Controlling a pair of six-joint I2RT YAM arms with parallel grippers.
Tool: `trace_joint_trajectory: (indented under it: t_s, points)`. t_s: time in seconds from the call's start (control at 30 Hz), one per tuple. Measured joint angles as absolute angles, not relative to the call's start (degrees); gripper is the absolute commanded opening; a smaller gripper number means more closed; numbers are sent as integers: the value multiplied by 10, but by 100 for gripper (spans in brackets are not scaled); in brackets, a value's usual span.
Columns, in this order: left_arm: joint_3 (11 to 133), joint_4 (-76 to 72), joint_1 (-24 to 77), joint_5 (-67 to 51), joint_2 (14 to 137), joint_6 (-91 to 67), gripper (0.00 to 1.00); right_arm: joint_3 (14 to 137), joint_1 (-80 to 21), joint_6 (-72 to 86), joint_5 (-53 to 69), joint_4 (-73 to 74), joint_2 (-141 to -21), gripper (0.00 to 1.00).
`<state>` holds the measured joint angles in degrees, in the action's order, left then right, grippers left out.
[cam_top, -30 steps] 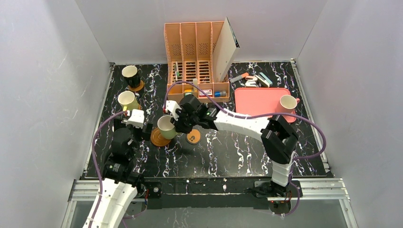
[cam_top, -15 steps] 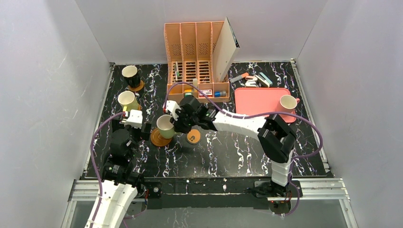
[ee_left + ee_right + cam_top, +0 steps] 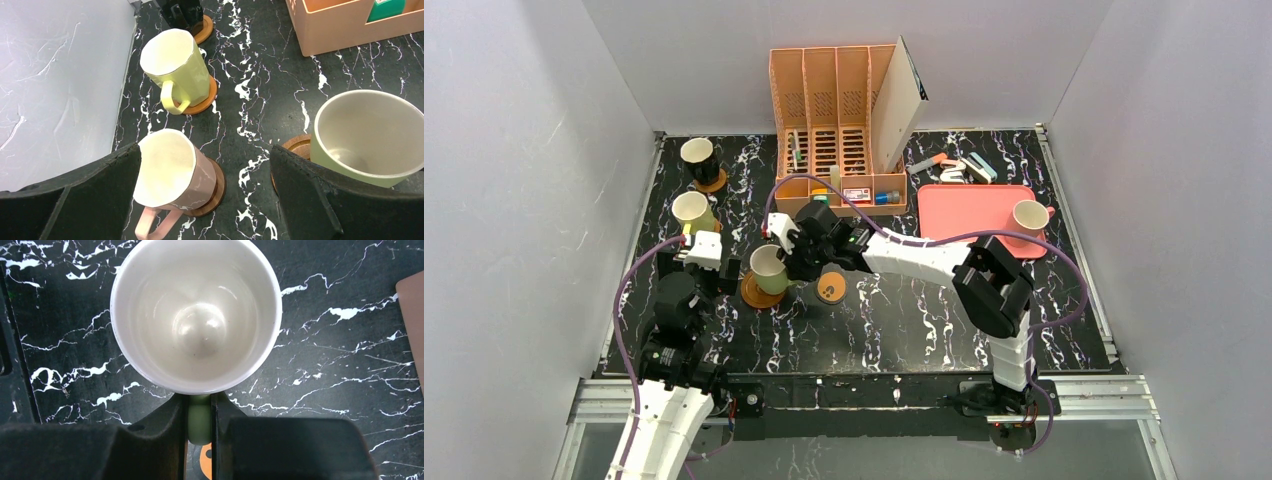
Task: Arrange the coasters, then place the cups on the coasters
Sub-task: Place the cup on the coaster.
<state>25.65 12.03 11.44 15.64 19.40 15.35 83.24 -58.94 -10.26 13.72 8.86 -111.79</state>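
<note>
A robotics lab cell: white panels [image 3: 524, 150] enclose a black marbled table [image 3: 904, 320]; the left arm [image 3: 664, 410] and right arm [image 3: 919, 260] stand bolted to an aluminium rail [image 3: 1104, 392].

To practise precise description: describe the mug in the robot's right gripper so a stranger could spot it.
Find the peach organizer at the back. Just in front of it, the right gripper pinches the handle of the olive green mug. It alone is green, and it alone is held.

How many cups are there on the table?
5: black cup at the far left, yellow cup just nearer, pink cup below the left gripper, green cup held by the right gripper, pale cup on the pink tray.
</note>
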Motion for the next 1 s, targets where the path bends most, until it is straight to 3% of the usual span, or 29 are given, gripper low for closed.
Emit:
trace_joint_trajectory:
  t_s: [1.0]
  points:
    - [256, 121, 106, 154, 194, 154, 98, 917, -589, -89, 160, 119, -1188, 1]
